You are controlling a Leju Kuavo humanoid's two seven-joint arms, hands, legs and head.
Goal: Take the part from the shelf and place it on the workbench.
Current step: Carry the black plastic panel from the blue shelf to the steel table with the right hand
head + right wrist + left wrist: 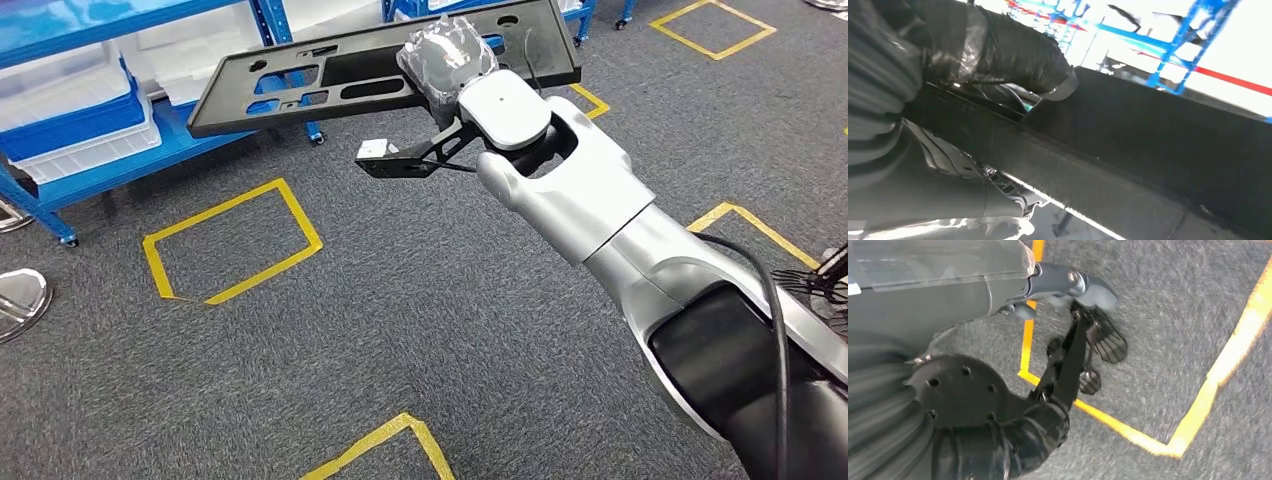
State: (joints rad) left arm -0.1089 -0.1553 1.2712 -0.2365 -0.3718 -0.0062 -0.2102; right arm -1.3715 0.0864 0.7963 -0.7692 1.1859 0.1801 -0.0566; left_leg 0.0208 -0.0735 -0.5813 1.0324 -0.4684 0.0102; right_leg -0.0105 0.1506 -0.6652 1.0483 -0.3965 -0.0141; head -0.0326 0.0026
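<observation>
One black part [350, 75] in right hand [447, 55], above floor.

Grey carpet floor [420, 300] with yellow tape outlines [232, 241]; blue shelf [110, 165] bearing pale bins [70, 110]

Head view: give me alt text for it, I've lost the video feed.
The right hand holds a long flat black part with cut-out slots, up in the air over grey carpet marked with yellow tape rectangles. A blue shelf with translucent bins stands behind at the upper left.
</observation>
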